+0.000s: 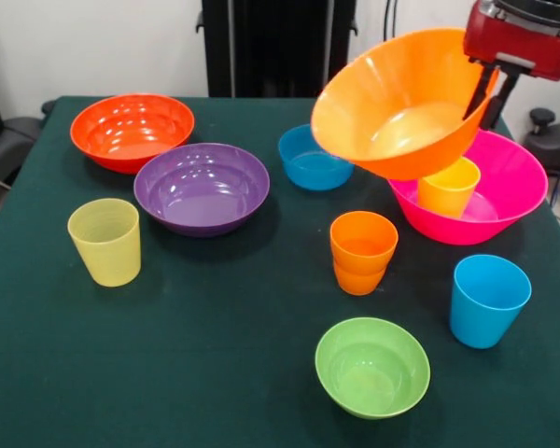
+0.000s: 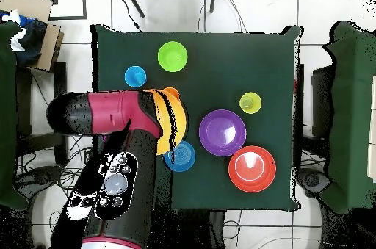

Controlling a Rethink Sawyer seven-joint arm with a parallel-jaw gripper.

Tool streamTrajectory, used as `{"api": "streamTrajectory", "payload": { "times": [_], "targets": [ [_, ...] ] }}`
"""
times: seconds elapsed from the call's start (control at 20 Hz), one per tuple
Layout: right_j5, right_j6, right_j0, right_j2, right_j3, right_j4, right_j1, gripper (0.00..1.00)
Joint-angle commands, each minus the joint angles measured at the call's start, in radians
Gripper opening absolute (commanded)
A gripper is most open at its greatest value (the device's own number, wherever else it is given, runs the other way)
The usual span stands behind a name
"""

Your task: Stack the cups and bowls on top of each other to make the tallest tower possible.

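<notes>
My gripper (image 1: 493, 93) is shut on the rim of the large orange bowl (image 1: 401, 103) and holds it tilted in the air, its opening towards the camera. It hangs just above the hot pink bowl (image 1: 513, 201), which holds the yellow cup (image 1: 448, 187) upright. In the overhead view my arm (image 2: 117, 158) hides the pink bowl and gripper; only part of the orange bowl (image 2: 172, 117) shows. The red-orange bowl (image 1: 131, 131), purple bowl (image 1: 202, 187), small blue bowl (image 1: 310, 159), lime green bowl (image 1: 371, 366), orange cup (image 1: 362, 252), sky blue cup (image 1: 488, 299) and ribbed pale yellow-green cup (image 1: 105, 241) stand apart on the table.
The dark green table (image 1: 215, 373) ends close behind the pink bowl at the front view's right. The robot's black pedestal (image 1: 275, 47) stands at the far side. In the overhead view, chairs and a box (image 2: 37, 29) stand around the table.
</notes>
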Motion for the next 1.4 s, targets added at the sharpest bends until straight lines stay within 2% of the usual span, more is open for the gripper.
{"api": "streamTrajectory", "payload": {
  "times": [0.05,0.8,1.4],
  "targets": [
    [0.079,0.223,0.047,0.037,0.030,0.040,0.031,0.00],
    [0.026,0.275,0.106,0.008,0.026,0.081,0.084,0.00],
    [-0.026,0.307,0.128,-0.018,0.000,0.079,0.143,0.00]
  ]
}}
